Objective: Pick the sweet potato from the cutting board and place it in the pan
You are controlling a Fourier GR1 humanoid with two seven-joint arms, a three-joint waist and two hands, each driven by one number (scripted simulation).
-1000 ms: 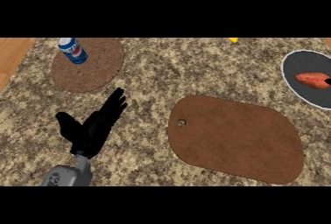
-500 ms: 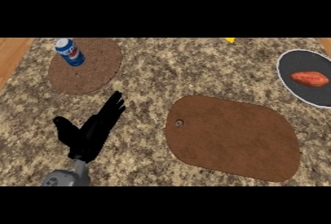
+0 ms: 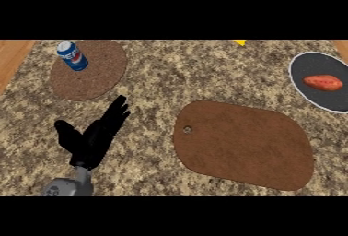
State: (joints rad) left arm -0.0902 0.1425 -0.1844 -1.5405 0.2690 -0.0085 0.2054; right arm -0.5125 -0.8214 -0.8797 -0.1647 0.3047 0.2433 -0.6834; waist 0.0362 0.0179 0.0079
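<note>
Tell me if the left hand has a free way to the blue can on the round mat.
Probably yes. The left hand is open, fingers pointing roughly toward the can, which stands on the round mat. Only bare counter and mat lie between them.

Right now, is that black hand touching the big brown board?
Apart. The head view shows a strip of speckled counter between the open left hand and the cutting board.
</note>
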